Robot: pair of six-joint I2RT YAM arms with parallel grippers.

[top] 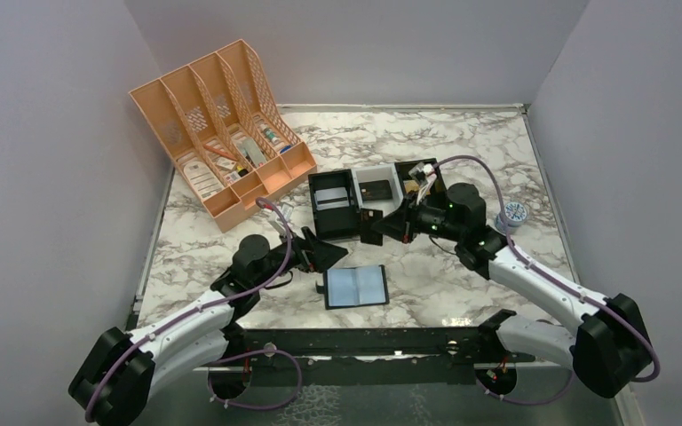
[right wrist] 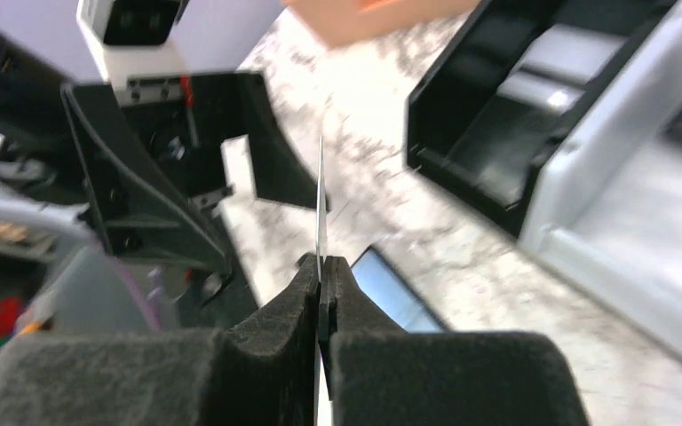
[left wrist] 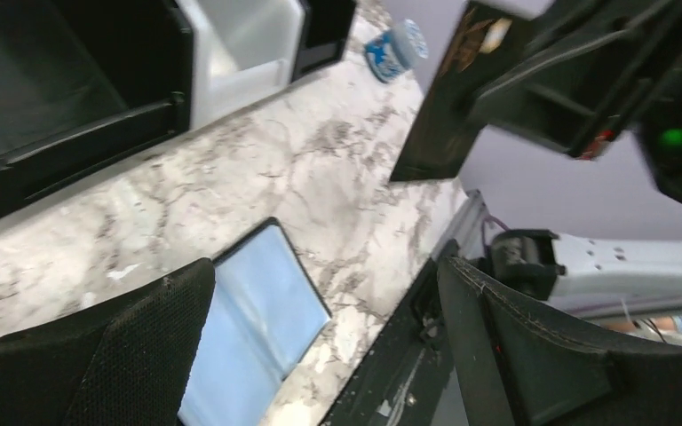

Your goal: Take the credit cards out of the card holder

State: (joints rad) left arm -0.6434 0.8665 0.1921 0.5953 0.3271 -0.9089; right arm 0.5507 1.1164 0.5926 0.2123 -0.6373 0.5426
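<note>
The card holder [top: 356, 287] lies open on the marble near the front edge, blue-grey lining up; it also shows in the left wrist view [left wrist: 257, 328] and the right wrist view [right wrist: 391, 297]. My left gripper [top: 324, 254] hovers just left of and behind it, open with nothing between its fingers [left wrist: 146, 355]. My right gripper [top: 391, 225] is shut on a dark credit card [top: 370, 227], held on edge above the table in front of the tray. That credit card appears edge-on [right wrist: 321, 191] in the right wrist view and as a dark slab [left wrist: 435, 115] in the left wrist view.
A black-and-white three-compartment tray [top: 356, 173] stands behind the grippers, with a grey card [top: 331, 199] and a dark card [top: 376, 189] lying in it. An orange file organizer [top: 222, 133] sits at the back left. A small blue-and-white round tub [top: 515, 213] is at the right.
</note>
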